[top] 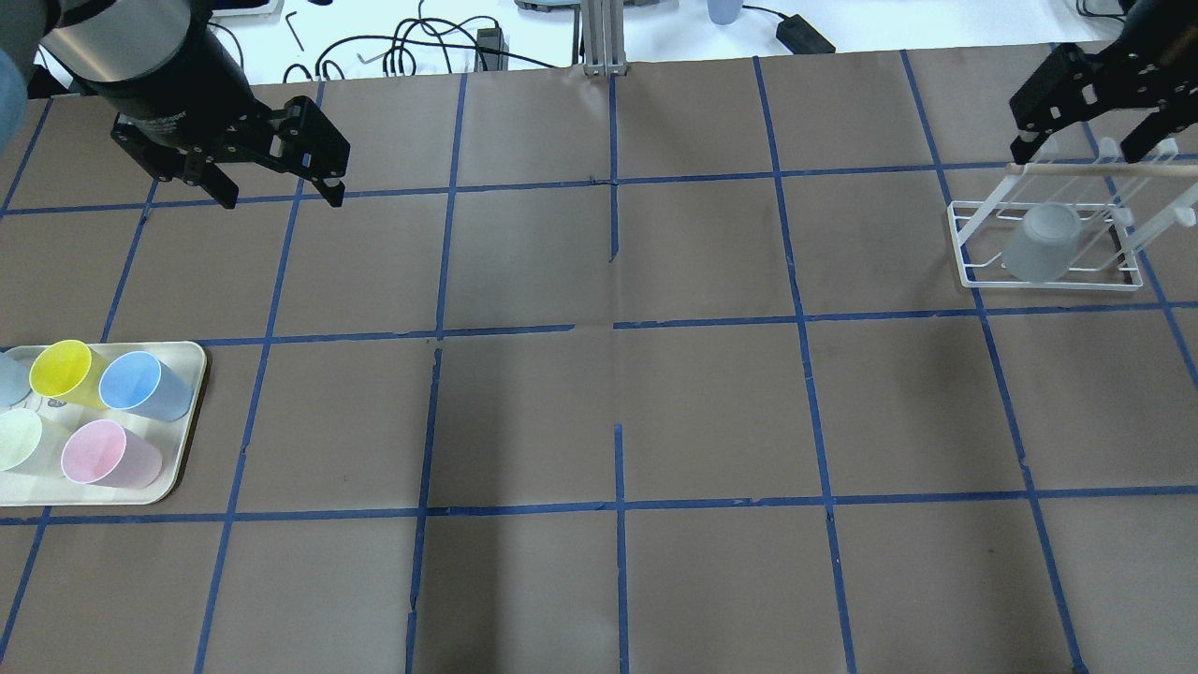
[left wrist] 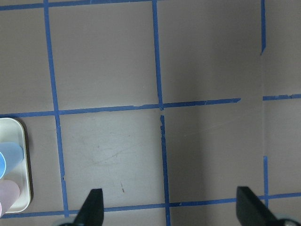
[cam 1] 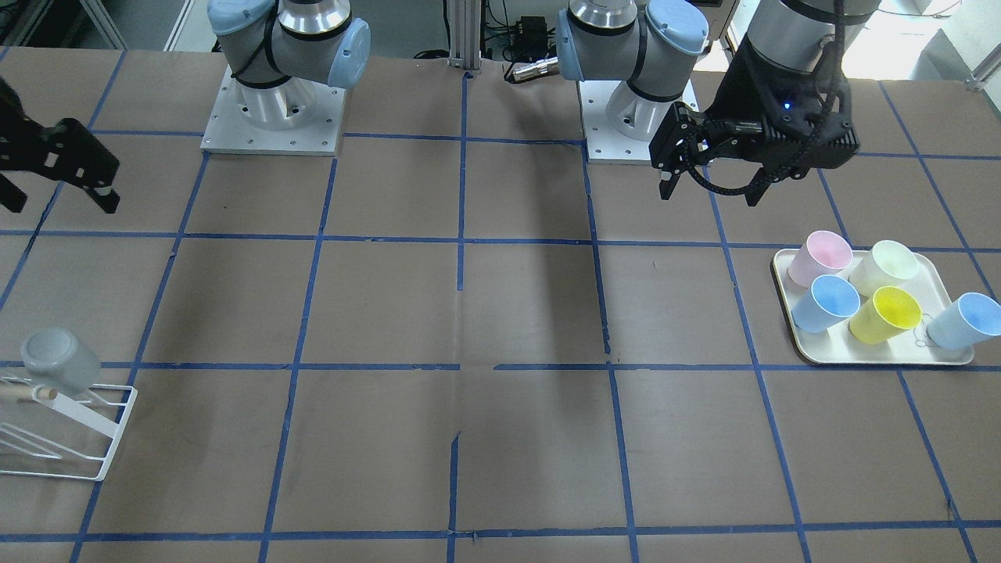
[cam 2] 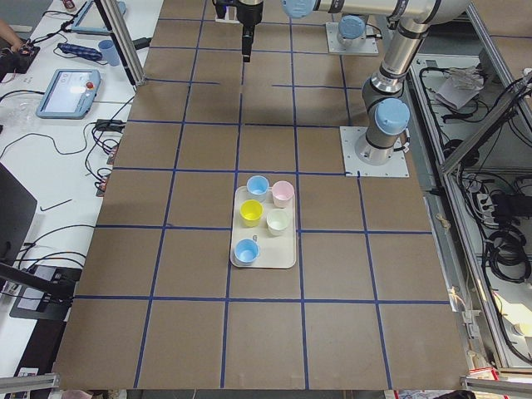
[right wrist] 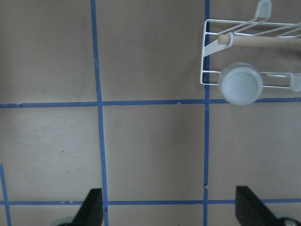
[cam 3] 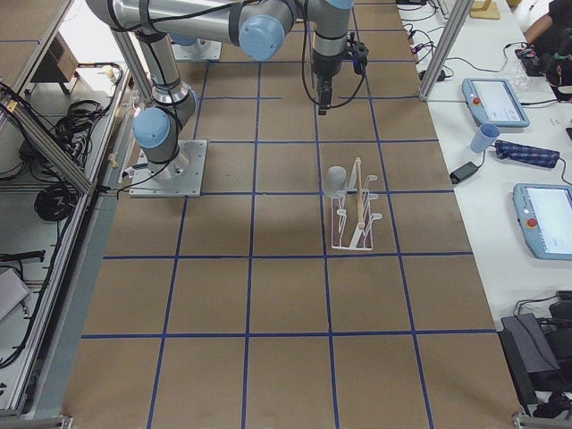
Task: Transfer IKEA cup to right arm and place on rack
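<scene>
The pale grey IKEA cup (cam 1: 59, 360) hangs upside down on a prong of the white wire rack (cam 1: 86, 422). It also shows in the overhead view (top: 1042, 241) and the right wrist view (right wrist: 241, 84). The rack (top: 973, 243) stands at the table's right end. My right gripper (top: 1076, 150) is open and empty, raised beside the rack and apart from the cup. My left gripper (top: 281, 199) is open and empty, above the table near the tray. In the front view the left gripper (cam 1: 710, 195) is on the right and the right gripper (cam 1: 61, 205) on the left.
A cream tray (top: 178, 468) at the table's left end holds pink, yellow, cream-green and two light blue cups; the tray also shows in the front view (cam 1: 876, 360). Brown table paper with blue tape lines lies between tray and rack. Arm bases stand at the table's robot side.
</scene>
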`<control>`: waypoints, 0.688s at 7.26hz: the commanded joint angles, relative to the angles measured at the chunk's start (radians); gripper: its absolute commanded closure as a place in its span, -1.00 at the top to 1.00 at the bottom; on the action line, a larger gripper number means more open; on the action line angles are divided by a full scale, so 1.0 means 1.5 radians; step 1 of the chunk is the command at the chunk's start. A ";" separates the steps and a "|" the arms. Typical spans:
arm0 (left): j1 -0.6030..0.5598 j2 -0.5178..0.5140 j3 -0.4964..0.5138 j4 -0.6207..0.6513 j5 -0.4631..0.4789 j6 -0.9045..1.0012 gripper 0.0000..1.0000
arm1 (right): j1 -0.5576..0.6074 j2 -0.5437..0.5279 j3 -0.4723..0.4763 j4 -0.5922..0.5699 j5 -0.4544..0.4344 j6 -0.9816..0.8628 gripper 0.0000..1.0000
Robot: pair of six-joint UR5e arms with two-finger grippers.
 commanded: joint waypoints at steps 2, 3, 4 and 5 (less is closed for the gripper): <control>0.001 0.000 -0.001 0.004 0.000 0.000 1.00 | 0.168 -0.003 -0.002 0.001 -0.001 0.189 1.00; 0.000 0.000 -0.001 0.004 0.000 0.000 1.00 | 0.206 -0.002 -0.002 -0.003 -0.004 0.227 1.00; 0.000 0.001 -0.005 0.006 0.005 0.000 1.00 | 0.211 -0.001 -0.004 -0.004 -0.005 0.228 1.00; 0.000 0.000 0.001 0.003 0.006 -0.001 1.00 | 0.211 0.000 -0.004 -0.005 -0.002 0.227 1.00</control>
